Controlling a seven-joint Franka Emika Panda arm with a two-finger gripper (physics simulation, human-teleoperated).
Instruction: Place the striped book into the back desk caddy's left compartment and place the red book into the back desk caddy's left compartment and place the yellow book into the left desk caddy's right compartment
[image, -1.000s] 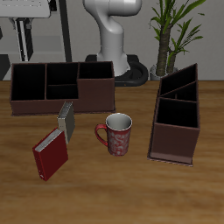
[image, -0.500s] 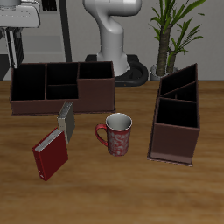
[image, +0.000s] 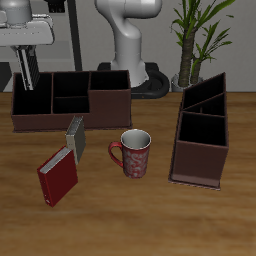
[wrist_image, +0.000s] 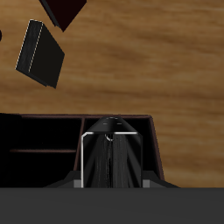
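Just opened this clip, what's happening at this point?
The gripper holds the striped book upright between its fingers, right above the end compartment of the back desk caddy. The book is not yet released. The red book lies on the table nearer the front, with the yellow book leaning just behind it against the caddy's front wall. A patterned mug stands beside them, and the left desk caddy has no book in it that I can see.
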